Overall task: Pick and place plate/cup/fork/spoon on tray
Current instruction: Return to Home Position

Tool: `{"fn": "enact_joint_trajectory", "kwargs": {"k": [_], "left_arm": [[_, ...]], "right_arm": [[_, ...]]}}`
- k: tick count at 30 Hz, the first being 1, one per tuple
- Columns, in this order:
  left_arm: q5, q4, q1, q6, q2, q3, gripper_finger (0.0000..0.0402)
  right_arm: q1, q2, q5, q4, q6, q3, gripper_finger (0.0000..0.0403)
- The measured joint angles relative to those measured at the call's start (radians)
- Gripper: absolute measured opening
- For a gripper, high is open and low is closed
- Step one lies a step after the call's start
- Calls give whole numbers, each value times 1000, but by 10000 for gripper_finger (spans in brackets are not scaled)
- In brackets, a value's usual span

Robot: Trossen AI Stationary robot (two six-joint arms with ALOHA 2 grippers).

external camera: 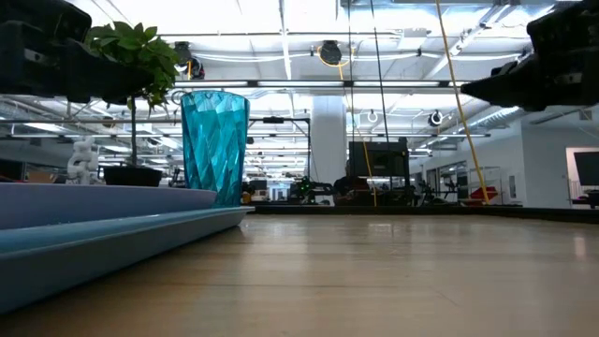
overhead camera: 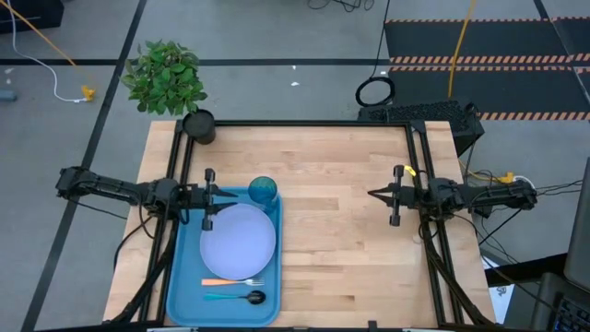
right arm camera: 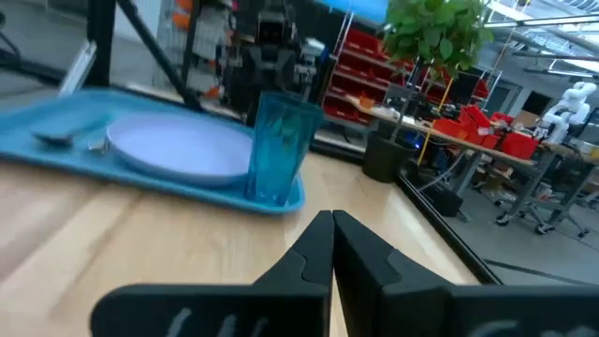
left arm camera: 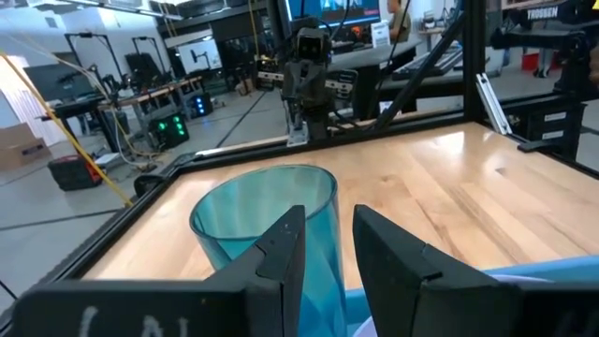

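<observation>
The blue tray (overhead camera: 184, 286) lies at the table's left. On it the pale plate (overhead camera: 238, 242) lies flat in the middle. The teal cup (overhead camera: 263, 190) stands upright on its base in the tray's far right corner. The orange-handled fork (overhead camera: 232, 281) and the blue-handled spoon (overhead camera: 238, 297) lie side by side near the tray's near end. My left gripper (overhead camera: 219, 195) hangs level at the tray's far left, open a little, with nothing between its fingers (left arm camera: 328, 217); the cup (left arm camera: 271, 225) stands beyond them. My right gripper (overhead camera: 371, 194) is shut and holds nothing at the table's right (right arm camera: 332, 217).
A green plant (overhead camera: 166, 78) in a black pot (overhead camera: 198, 126) stands at the table's far left corner. Black frame rails (overhead camera: 433, 267) run along both sides of the table. Bare wood (overhead camera: 341, 249) lies between the tray and my right arm.
</observation>
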State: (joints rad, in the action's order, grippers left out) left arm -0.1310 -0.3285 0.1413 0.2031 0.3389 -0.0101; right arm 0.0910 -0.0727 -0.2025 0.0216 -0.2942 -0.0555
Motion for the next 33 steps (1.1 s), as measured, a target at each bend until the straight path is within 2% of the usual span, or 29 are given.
{"fn": "enact_joint_trajectory", "kwargs": {"k": [8,12,17,28,33], "left_arm": [[0,-15,0,-3,0,-1,97],[0,-15,0,-13,0,-1,97],[1,-14,0,-15,0,-1,97],[10,-15,0,-32,0,-1,97],[66,-14,0,-32,0,-1,97]], "right_arm": [[0,72,-1,-8,9,13,0],[0,71,5,-11,18,14,0],[0,71,73,-20,46,16,0],[0,71,75,-30,66,16,0],[0,65,74,-21,84,17,0]]}}
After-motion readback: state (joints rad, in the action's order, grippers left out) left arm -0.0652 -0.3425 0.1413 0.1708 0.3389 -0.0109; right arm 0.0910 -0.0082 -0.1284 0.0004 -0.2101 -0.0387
